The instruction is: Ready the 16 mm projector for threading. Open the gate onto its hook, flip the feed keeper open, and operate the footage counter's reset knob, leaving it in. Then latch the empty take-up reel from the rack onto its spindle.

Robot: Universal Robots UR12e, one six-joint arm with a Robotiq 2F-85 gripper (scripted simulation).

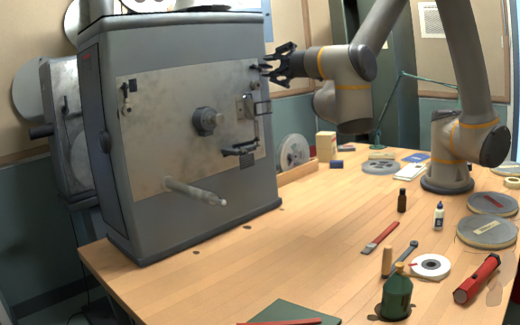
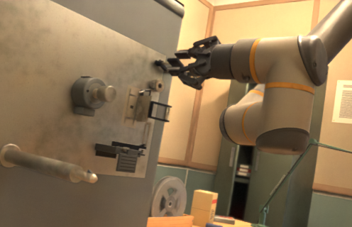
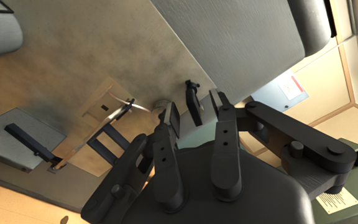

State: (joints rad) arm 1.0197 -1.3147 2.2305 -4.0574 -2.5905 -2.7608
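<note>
The small black feed keeper lever stands out from the upper right corner of the projector's side plate, and my gripper sits around it, open and holding nothing. Just below is a small round roller. Lower still the black gate frame swings out from its plate. The bare take-up spindle juts from the lower plate. An empty reel stands upright in the wooden rack beside the projector.
The wooden rack sits at the projector's right foot, with a yellow box behind it. Film cans, a flat reel, bottles, a tape roll and a red torch are scattered over the right bench.
</note>
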